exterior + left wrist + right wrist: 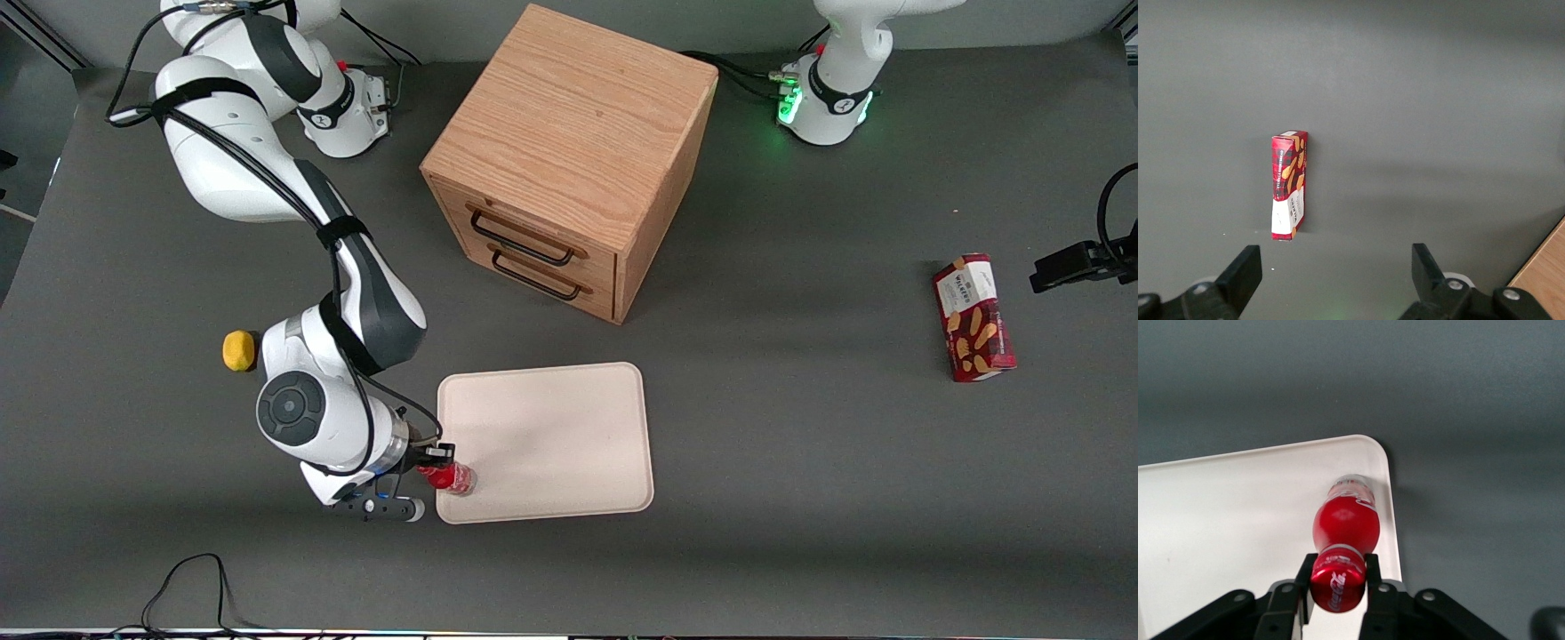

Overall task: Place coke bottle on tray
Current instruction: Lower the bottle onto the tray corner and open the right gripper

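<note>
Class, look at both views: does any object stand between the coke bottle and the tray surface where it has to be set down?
Nothing visible does. The pincer is shut on the coke bottle at its cap, and the bottle is already over a corner of the tray, whose surface shows bare. The wooden drawer cabinet stands apart, farther from the camera.

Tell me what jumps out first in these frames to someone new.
The end effector grips the red coke bottle by its cap, over the corner of the cream tray nearest the front camera at the working arm's end. The wooden drawer cabinet stands farther from the camera than the tray. A red snack box lies toward the parked arm's end.
</note>
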You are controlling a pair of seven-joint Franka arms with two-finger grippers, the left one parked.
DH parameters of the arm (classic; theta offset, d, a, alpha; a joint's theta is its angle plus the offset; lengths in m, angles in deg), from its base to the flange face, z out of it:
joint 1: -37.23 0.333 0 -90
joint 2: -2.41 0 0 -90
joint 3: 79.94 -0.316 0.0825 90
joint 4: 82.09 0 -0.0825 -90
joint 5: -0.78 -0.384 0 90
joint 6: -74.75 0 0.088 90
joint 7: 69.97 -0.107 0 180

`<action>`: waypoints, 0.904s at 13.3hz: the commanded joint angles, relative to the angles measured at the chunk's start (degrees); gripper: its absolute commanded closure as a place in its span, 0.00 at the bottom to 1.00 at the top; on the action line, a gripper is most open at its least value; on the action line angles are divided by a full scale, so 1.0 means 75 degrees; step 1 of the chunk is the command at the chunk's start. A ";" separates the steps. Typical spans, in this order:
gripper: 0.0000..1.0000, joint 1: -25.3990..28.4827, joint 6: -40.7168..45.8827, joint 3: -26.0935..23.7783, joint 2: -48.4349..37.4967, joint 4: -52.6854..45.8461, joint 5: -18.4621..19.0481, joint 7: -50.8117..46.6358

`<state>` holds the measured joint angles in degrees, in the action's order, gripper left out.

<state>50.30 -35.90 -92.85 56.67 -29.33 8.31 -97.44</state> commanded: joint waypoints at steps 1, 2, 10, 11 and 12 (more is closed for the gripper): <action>0.00 0.0215 -0.0282 0.0034 0.0229 -0.0262 0.0705 -0.0647; 0.00 0.0215 -0.0283 0.0034 0.0276 -0.0274 0.0730 -0.0766; 0.00 0.0168 -0.0283 0.0034 0.0253 -0.0274 0.0731 -0.0720; 0.00 0.0168 -0.0283 0.0034 0.0253 -0.0274 0.0731 -0.0720; 0.00 0.0168 -0.0283 0.0034 0.0253 -0.0274 0.0731 -0.0743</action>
<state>51.29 -37.81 -92.50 57.69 -29.67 12.28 -101.31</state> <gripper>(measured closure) 0.000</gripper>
